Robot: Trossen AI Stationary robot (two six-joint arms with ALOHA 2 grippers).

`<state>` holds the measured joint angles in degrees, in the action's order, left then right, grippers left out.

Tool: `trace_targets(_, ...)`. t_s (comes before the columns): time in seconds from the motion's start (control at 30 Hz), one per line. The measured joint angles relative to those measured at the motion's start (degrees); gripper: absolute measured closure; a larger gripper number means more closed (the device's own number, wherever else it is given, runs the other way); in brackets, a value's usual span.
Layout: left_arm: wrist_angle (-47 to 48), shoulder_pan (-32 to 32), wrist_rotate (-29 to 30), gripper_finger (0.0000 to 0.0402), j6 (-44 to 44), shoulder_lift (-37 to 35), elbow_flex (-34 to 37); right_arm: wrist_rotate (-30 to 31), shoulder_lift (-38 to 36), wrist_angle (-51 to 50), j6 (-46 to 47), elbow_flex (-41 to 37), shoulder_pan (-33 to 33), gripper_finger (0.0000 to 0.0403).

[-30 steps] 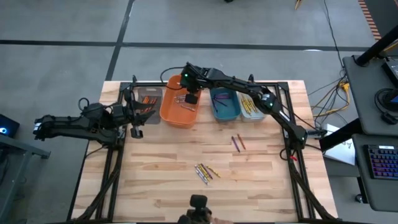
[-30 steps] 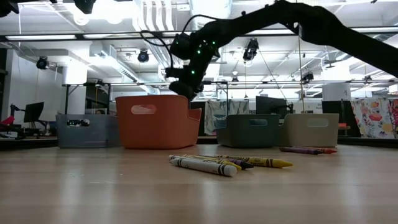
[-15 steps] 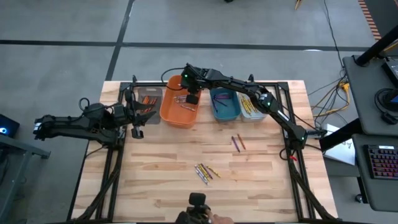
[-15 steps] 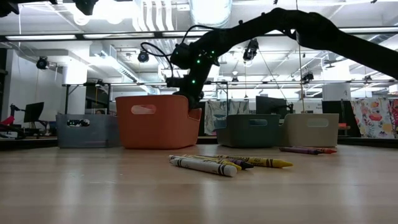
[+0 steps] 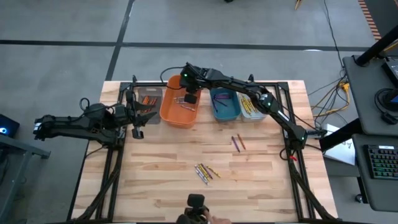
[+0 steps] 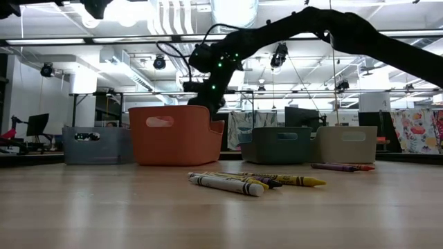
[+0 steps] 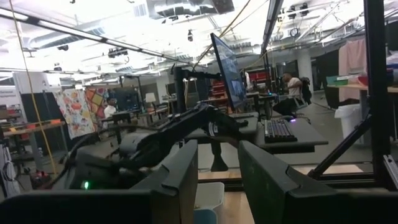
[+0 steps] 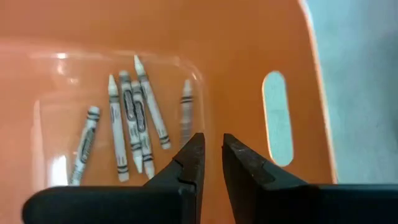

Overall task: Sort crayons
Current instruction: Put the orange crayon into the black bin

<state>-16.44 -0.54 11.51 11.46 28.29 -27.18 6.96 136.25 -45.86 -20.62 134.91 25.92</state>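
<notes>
My right gripper [image 5: 189, 98] [image 6: 208, 104] hangs over the orange bin [image 5: 176, 114] [image 6: 173, 135], pointing down into it. Its fingers are slightly open [image 8: 211, 146] with nothing between them. On the bin's floor lie several crayons [image 8: 130, 121]; one more [image 8: 185, 106] shows blurred beside them. More crayons lie flat on the table: a cluster [image 5: 205, 172] [image 6: 242, 181] near the front edge and a pair [image 5: 238, 142] [image 6: 342, 167] farther right. My left gripper [image 5: 142, 113] [image 7: 217, 162] waits open and raised at the table's left side.
A grey bin [image 5: 148, 98] [image 6: 97, 144] stands left of the orange one, a teal bin [image 5: 225, 104] [image 6: 280, 144] and a pale bin [image 5: 252, 106] [image 6: 346, 144] right of it, all along the far edge. Bare wood lies between bins and loose crayons.
</notes>
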Motion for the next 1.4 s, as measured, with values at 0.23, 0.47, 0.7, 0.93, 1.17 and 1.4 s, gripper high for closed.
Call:
trace_targets(0.23, 1.04, -0.02, 0.0, 0.0302, -0.71, 0.0, 0.0, 0.05, -4.33, -1.24, 3.22, 0.02, -2.13, 0.0355)
trace_targets(0.47, 1.28, 0.0, -0.02, 0.0302, -3.12, 1.83, 0.0, -0.51, -11.64, -8.13, 10.94, 0.04, -4.53, 0.0355)
trace_targets(0.7, 1.26, 0.0, -0.02, 0.0302, -5.8, 4.88, 0.0, -12.32, -17.81, -20.54, 21.23, 0.09, -7.52, 0.0355)
trace_targets(0.93, 0.67, 0.0, -0.02, 0.0302, -9.11, 7.29, 0.0, -14.5, -19.9, -32.5, 23.88, 0.07, -13.11, 0.0355)
trace_targets(1.17, -0.66, -0.02, -0.04, 0.0302, -12.76, 8.67, 0.0, -14.48, -19.9, -36.75, 26.02, -1.11, -20.08, 0.0355)
trace_targets(1.4, -0.68, -0.02, -0.45, 0.0302, -15.7, 9.52, 0.0, -14.13, -19.94, -36.05, 26.96, -2.42, -27.31, 0.0355)
